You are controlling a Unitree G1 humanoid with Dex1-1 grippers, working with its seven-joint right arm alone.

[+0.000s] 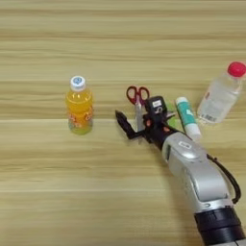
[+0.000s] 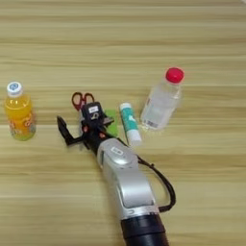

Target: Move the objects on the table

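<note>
A small orange-drink bottle (image 1: 79, 105) with a white cap stands upright on the light-wood table (image 1: 57, 182), left of centre. The red-handled scissors (image 1: 138, 96) lie flat with their handles away from me and their blades running down toward my wrist. My right gripper (image 1: 137, 111) is low over the scissors, open, with one black finger left of the blades and the other on their right. The blades' tips are hidden under it. The white tube with a teal label (image 1: 187, 117) lies just right of the gripper, apart from it.
A clear bottle with a red cap (image 2: 161, 103) stands upright at the right, close to the tube's far end. A small green patch (image 2: 111, 126) shows between the gripper and the tube, mostly hidden. My silver forearm (image 2: 127, 187) comes in from the bottom edge.
</note>
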